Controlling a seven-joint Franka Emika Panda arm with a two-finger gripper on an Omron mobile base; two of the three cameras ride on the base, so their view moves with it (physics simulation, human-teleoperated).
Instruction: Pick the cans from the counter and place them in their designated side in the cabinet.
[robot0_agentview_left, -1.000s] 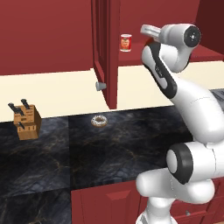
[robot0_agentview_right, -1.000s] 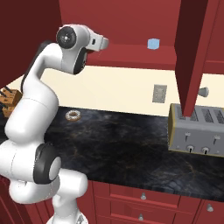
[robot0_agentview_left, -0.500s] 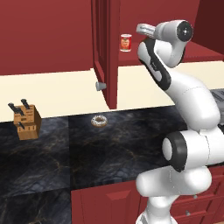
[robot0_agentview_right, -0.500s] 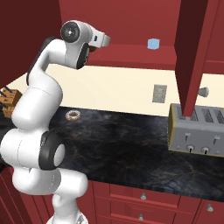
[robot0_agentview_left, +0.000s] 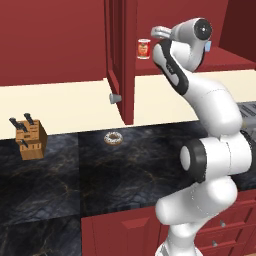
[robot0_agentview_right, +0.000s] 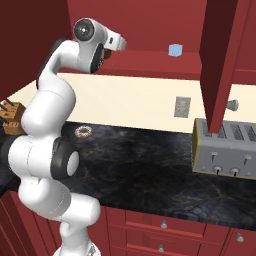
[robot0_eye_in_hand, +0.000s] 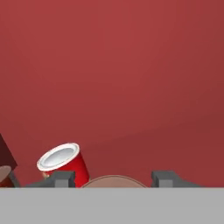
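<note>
Hand view shows a brown round shape between the two finger tips, the jaws open and not gripping it. The red can (robot0_eye_in_hand: 64, 164) stands upright on the cabinet shelf (robot0_agentview_left: 165, 67), by the left finger tip.

Wooden knife block (robot0_agentview_left: 31, 140) with dark handles sits tilted at the far left, also seen past the arm (robot0_agentview_right: 10, 116). Small frosted donut (robot0_agentview_left: 113, 138) lies flat mid-surface, near the back wall (robot0_agentview_right: 83, 131). Grey four-slot toaster (robot0_agentview_right: 224, 148) stands at the right, levers and knobs on its front. Grey wall outlet (robot0_agentview_right: 182, 106) on the cream backsplash, just left of the toaster. Small light-blue box (robot0_agentview_right: 175, 50) sits up on the red shelf.
</note>
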